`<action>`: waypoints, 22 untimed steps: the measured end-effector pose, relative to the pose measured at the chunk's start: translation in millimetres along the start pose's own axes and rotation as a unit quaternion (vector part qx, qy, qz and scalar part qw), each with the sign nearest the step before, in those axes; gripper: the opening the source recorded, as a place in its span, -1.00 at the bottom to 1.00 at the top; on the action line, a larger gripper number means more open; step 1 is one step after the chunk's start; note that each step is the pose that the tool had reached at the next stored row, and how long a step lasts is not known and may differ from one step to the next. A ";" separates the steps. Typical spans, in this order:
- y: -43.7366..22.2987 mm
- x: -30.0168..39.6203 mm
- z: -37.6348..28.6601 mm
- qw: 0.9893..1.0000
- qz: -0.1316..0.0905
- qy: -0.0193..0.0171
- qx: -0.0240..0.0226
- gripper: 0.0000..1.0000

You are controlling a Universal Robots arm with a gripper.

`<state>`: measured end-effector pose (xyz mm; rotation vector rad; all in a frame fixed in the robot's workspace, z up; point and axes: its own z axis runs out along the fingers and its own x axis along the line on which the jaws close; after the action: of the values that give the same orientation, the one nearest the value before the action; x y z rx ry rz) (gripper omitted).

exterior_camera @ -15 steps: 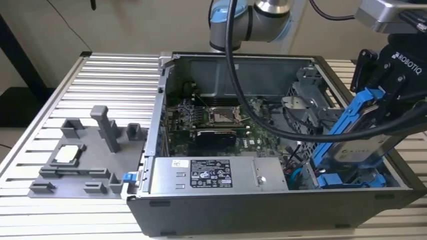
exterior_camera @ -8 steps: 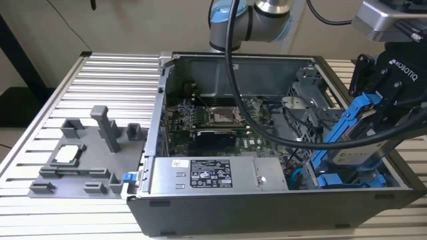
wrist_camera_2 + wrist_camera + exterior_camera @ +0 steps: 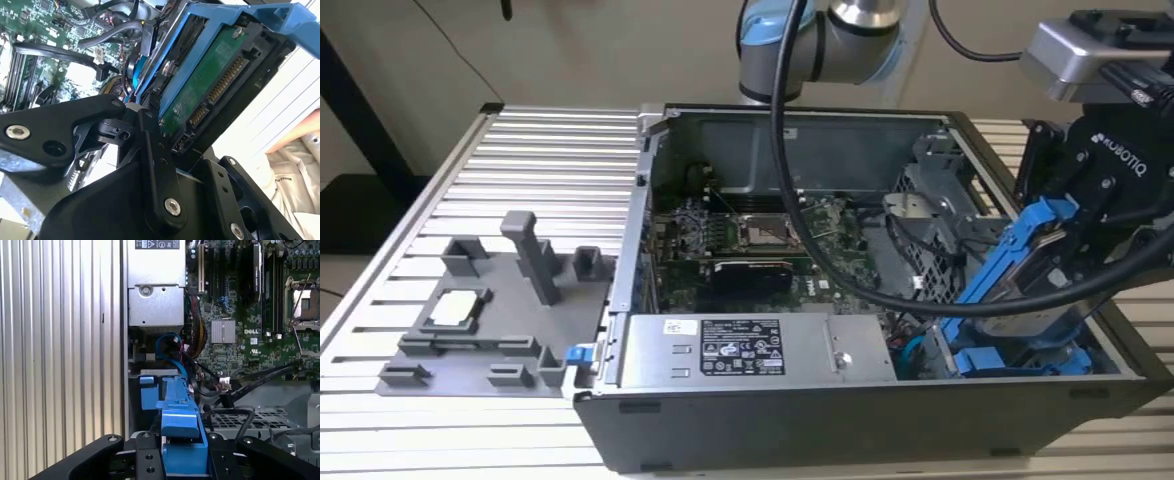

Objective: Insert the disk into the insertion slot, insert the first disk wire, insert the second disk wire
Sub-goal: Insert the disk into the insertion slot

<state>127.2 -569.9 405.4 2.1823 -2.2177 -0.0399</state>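
None of the three steps looks finished: the gripper (image 3: 1070, 262) has its fingers (image 3: 145, 456) clamped across the thickness of the disk (image 3: 1017, 262), which hangs tilted over the near right corner of the computer case (image 3: 854, 420), just above another blue-framed drive (image 3: 1027, 362) and not yet seated. No wire appears plugged into the connector edge of the disk, bare in the second wrist view. The mouth of the insertion slot is hidden behind disk and gripper, and I cannot tell which of the loose cables (image 3: 250, 382) are the disk wires.
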 end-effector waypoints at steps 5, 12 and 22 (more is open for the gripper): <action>-0.5 0.1 8.8 1.000 0.000 0.000 0.000 -0.35; -1.0 0.1 21.5 1.000 0.000 0.000 0.000 -0.35; -1.6 0.0 37.5 1.000 0.000 0.000 0.000 -0.35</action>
<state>127.3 -570.1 367.9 2.1824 -2.2176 -0.0400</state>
